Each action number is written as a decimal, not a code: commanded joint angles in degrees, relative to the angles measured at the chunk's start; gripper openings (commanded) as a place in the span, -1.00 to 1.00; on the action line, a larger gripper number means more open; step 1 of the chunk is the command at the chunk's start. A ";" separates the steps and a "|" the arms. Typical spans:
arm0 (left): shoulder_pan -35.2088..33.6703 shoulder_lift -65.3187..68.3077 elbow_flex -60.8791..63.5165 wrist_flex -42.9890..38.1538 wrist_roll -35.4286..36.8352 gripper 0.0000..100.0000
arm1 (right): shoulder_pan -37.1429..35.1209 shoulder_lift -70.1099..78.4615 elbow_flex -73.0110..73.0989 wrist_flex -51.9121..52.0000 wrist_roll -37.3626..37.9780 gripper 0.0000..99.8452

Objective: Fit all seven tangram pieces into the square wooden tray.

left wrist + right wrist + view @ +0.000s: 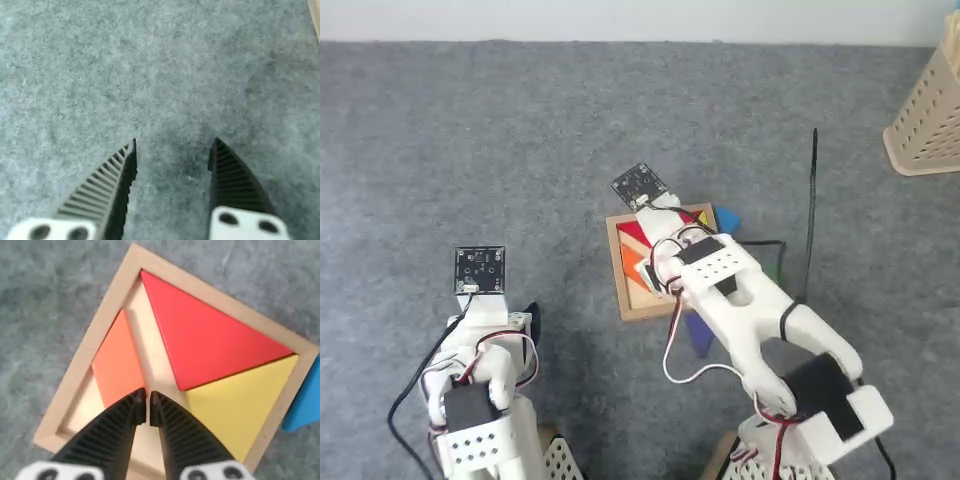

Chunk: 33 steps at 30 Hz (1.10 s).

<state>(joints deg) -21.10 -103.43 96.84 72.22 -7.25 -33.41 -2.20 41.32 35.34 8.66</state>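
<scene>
The square wooden tray [77,375] holds a large red triangle [210,335], a large yellow triangle [240,410] and an orange piece [117,362] against one wall. My right gripper [147,401] hovers shut over the tray's bare floor beside the orange piece, holding nothing. A blue piece [305,405] lies just outside the tray. In the high view the right arm covers much of the tray [616,270]; the blue piece [727,218] is behind it and a dark blue piece [698,335] lies in front of it. My left gripper [172,150] is open over bare carpet, at the lower left [525,320].
A beige slatted basket [930,110] stands at the far right. A black cable [812,200] runs along the carpet right of the tray. Grey carpet spreads wide between the two arms and behind them.
</scene>
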 commanded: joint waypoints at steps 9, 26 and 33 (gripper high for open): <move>-0.26 -0.88 -0.22 0.18 0.53 -0.55 | 0.92 -3.65 -2.11 1.10 -0.70 -0.99; -0.26 -0.88 -0.22 0.18 0.53 -0.55 | -5.14 -5.41 3.87 -5.85 -2.02 -0.99; -0.26 -0.88 -0.22 0.18 0.53 -0.55 | -4.70 -0.31 1.93 -2.51 -1.67 -0.99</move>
<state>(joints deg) -21.10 -103.43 96.84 72.22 -7.25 -39.12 -3.60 45.54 30.15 6.02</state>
